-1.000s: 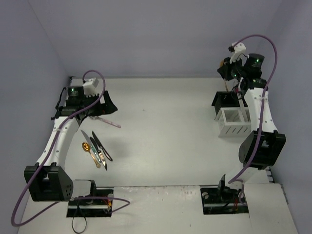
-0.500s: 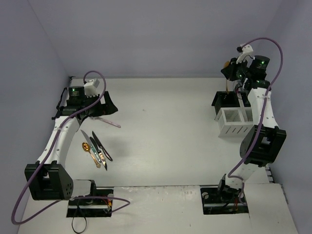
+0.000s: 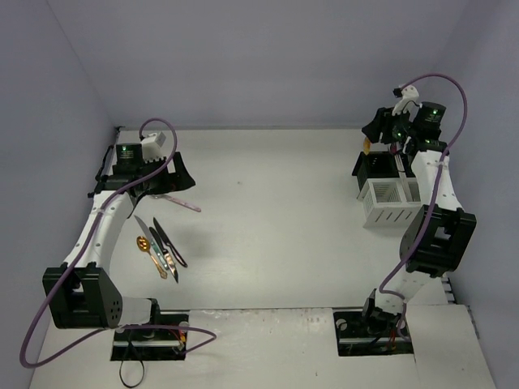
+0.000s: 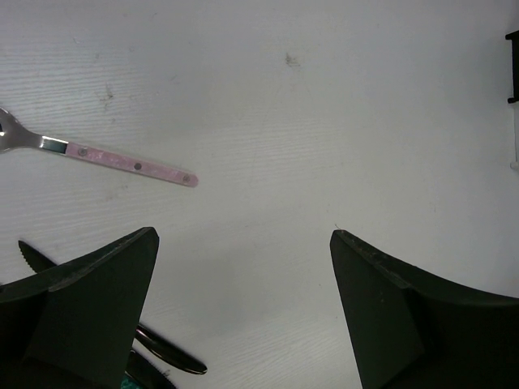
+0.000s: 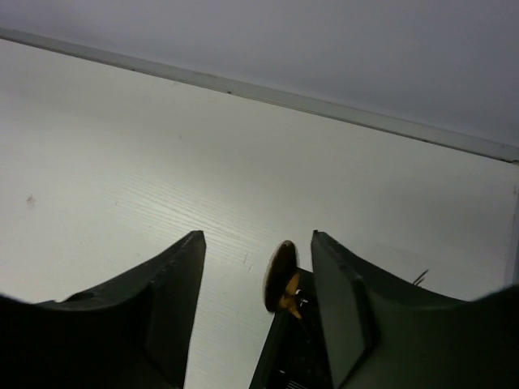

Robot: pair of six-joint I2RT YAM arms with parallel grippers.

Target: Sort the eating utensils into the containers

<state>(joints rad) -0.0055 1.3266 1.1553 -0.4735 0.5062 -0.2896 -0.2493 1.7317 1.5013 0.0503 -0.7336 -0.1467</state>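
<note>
Just inside right end effector [image 5: 257, 237], gold spoon [image 5: 281, 275]

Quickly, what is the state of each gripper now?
Left gripper: open, holding nothing.
Right gripper: open; a gold spoon stands between its fingers, not clamped.

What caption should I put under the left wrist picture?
Open left gripper hovers above the table, with a pink-handled fork ahead.

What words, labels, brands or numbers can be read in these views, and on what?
None can be read.
No lettering shows on the fork, the white bin or the black bin.
The left arm shows only a green light, no text.
</note>
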